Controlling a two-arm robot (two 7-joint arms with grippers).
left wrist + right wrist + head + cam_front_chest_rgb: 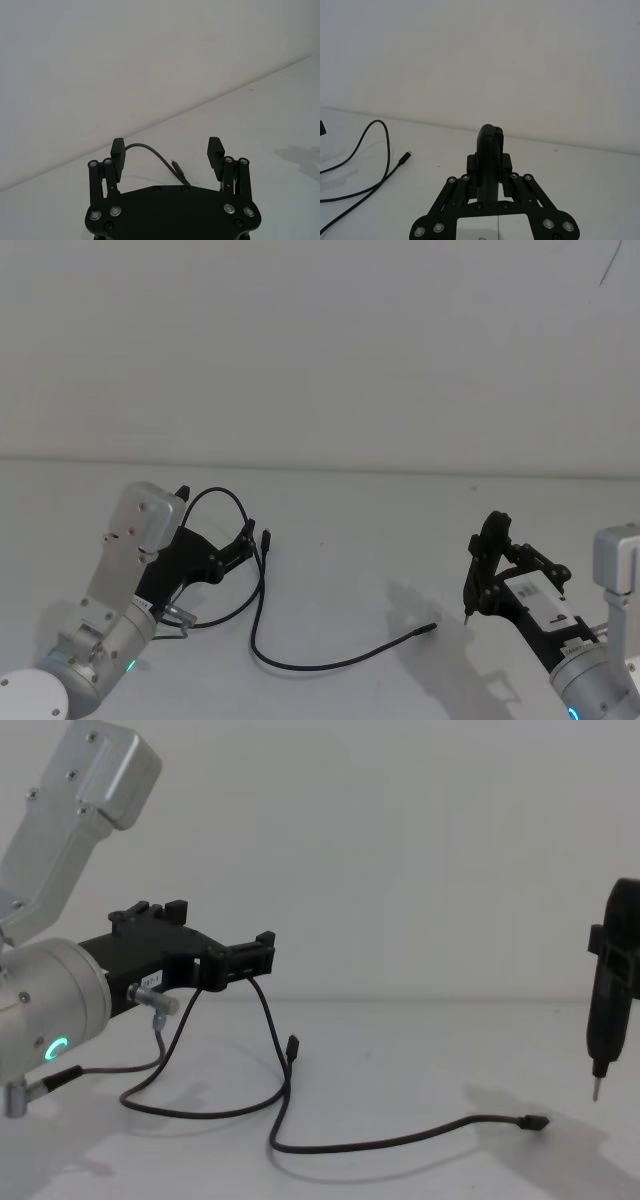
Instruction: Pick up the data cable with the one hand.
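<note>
Jaws on the left gripper (167, 150) gape wide and empty, cable (165, 161) loop on the table beyond and below them. Next up: move down to the cable, then close. Right gripper (490, 162) sits parked, clamping a pen tool (605, 1010).

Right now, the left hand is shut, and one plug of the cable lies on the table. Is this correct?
Not quite. The left hand is open: the left wrist view shows its fingers wide apart. One plug of the cable does lie on the table.
</note>
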